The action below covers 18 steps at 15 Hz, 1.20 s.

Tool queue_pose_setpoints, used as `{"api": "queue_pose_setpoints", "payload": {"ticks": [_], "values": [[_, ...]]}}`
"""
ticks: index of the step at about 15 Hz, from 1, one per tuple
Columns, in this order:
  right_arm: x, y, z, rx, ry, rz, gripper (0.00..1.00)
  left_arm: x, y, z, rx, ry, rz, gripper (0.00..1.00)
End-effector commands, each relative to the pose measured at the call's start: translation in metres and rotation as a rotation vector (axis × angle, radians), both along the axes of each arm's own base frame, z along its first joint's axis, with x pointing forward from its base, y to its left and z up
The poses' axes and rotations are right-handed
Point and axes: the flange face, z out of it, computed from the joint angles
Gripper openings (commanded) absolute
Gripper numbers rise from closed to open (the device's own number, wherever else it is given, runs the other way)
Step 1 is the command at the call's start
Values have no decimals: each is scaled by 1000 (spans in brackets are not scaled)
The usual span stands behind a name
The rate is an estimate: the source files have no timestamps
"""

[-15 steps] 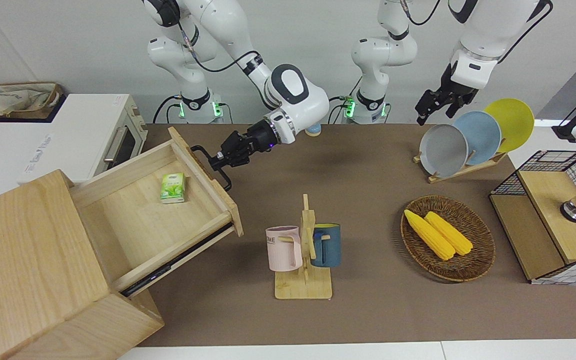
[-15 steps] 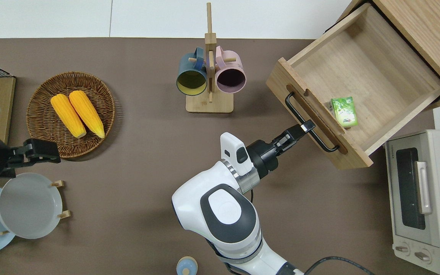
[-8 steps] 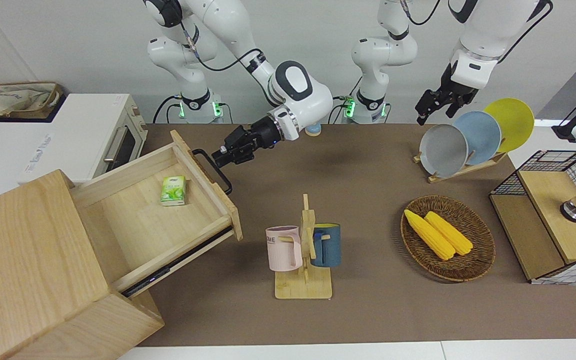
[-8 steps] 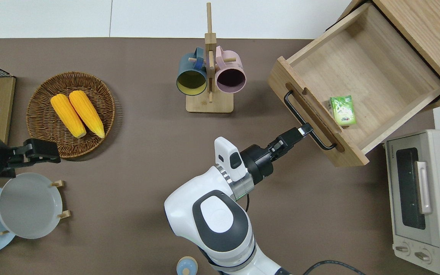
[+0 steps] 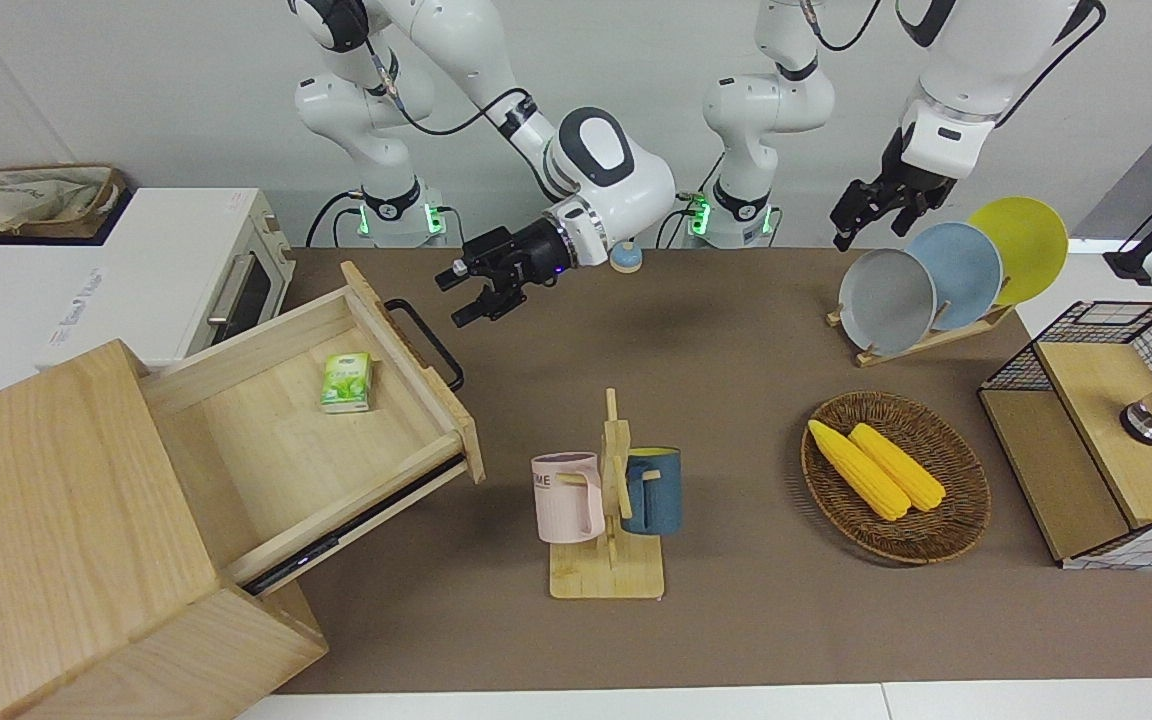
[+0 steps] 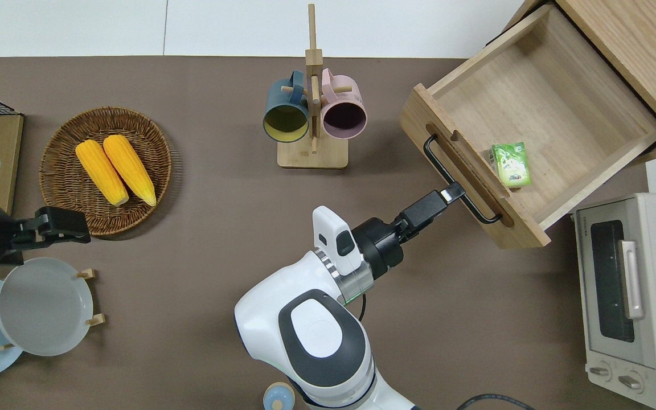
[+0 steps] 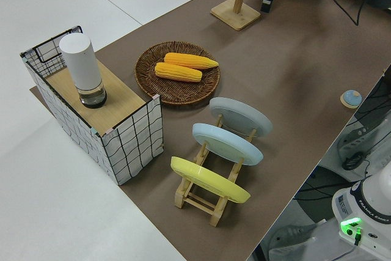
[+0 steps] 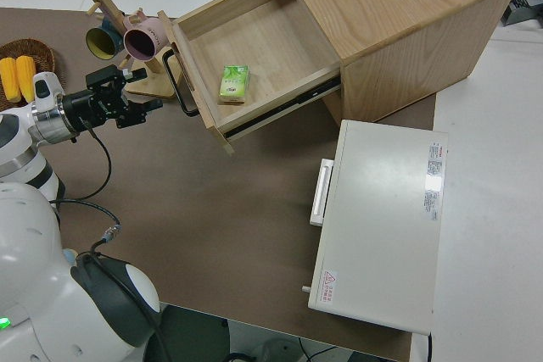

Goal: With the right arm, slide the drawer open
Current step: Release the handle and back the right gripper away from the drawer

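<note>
From my seat the drawer (image 5: 336, 420) and its cabinet (image 5: 66, 520) read as pale, matt, unvarnished-looking wood with visible grain, and the drawer's bar handle (image 5: 424, 342) looks like black metal with a dull finish. The right arm (image 6: 316, 330) has a smooth, glossy white plastic shell, its hand (image 5: 464, 294) is matt black, and the table (image 5: 736, 620) wears a matt brown covering. I also see a rough woven wicker basket (image 5: 966, 490) and a toaster oven (image 6: 635, 296) with a smooth white casing and a silvery metal handle
</note>
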Motion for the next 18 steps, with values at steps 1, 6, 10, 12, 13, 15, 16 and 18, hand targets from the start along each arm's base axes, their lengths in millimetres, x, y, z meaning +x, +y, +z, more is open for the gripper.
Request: {"api": "queue_pose_setpoints", "payload": {"ticks": [1,6,10,12,13,15,16,18], "values": [[-8,12,9,41,34,-14,990,-4,2,5,-1,5,-5,993],[-23,31,20,144,86,-31,990,-4,2,5,-1,5,-6,993],[-20,21,54,356,145,-73,990,-4,2,5,-1,3,-6,993],[-8,2,76,473,169,-118,992,-4,2,5,-1,5,-6,993],[-6,-5,85,524,187,-124,992,-4,2,5,-1,3,-6,993],[7,-37,103,640,212,-174,990,-4,2,5,-1,3,-6,993],[13,-50,111,698,215,-203,990,-4,2,5,-1,5,-6,993],[21,-77,120,787,217,-268,990,-4,2,5,-1,3,-6,993]]}}
